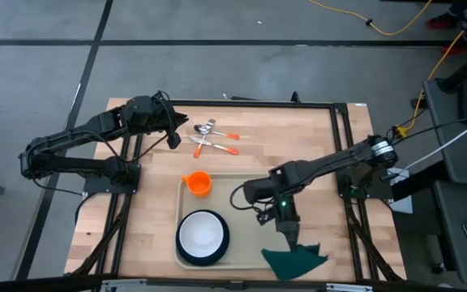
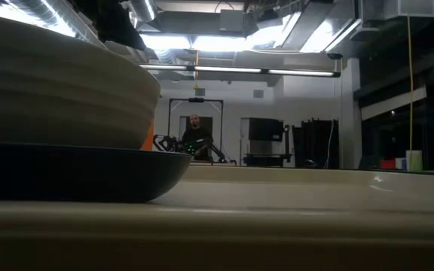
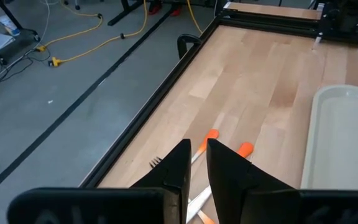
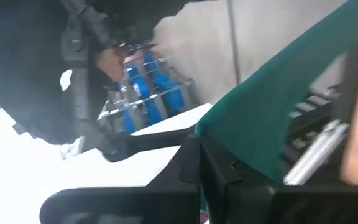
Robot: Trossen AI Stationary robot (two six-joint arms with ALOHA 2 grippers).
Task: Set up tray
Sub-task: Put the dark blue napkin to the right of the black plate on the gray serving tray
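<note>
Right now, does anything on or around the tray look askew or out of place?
Yes. The green napkin hangs in the air above the tray's near right corner instead of lying flat, pinched by the right gripper. The orange-handled utensils lie crossed on the table beyond the tray, near the left gripper.

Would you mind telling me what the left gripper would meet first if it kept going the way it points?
Probably the orange-handled cutlery on the table just ahead of the left gripper, though how far ahead is unclear.
</note>
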